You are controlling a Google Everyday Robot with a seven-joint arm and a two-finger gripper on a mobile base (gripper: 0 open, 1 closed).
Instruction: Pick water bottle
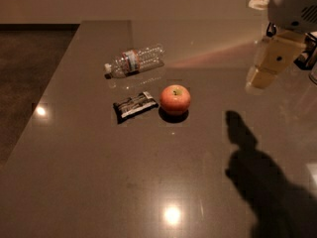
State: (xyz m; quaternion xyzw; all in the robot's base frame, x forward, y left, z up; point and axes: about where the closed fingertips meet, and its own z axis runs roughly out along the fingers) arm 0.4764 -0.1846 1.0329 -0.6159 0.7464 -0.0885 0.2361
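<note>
The water bottle (pixel 134 61) lies on its side at the back left of the dark table (pixel 99 182). It is clear and ribbed, with its white cap pointing left and a red-and-white label band. My gripper (pixel 258 79) hangs above the table at the upper right, well to the right of the bottle and apart from it. It holds nothing that I can see. The white arm housing (pixel 292 4) sits above it.
A red apple (pixel 175 99) and a dark foil snack bar (pixel 134 106) lie just in front of the bottle. The arm's shadow (pixel 252 167) falls on the table at the right. A dark object (pixel 308 53) sits at the right edge. The table's left edge drops to the floor.
</note>
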